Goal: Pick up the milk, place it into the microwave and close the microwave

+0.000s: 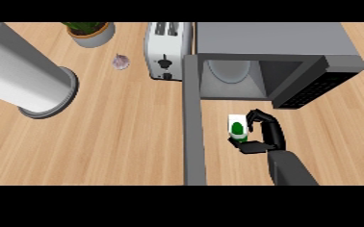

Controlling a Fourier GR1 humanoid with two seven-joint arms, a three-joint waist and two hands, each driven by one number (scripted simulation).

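Where the light wooden counter (128,139) starts at the left, a big grey round tube (32,77) stands upright on its wide round base. I cannot tell what it is. Near the back edge stands a green plant in a grey pot (90,31). A small pale purple bulb (121,61) lies a little to the right of it, not touching the pot. Next comes a white toaster (167,50) with two slots on top and a dark knob on its front, just beside the microwave. Below these things a wide stretch of bare wood runs from the tube to the door.

The grey box-shaped microwave (270,41) stands open. Its long grey door (193,125) swings out toward the near edge like a wall. Inside sits a round pale plate (231,69). A dark button panel (313,89) is on the right side, and the buttons are too small to read.

The white milk carton (237,125) with a green patch is upright in front of the microwave's open mouth, between the door and the panel, not inside. Any words on it are too small to read. The black right hand (263,137) is curled round the carton from the right. I cannot tell if the carton touches the counter. The grey forearm (288,168) comes up from the bottom edge, with more bare wood to its right.
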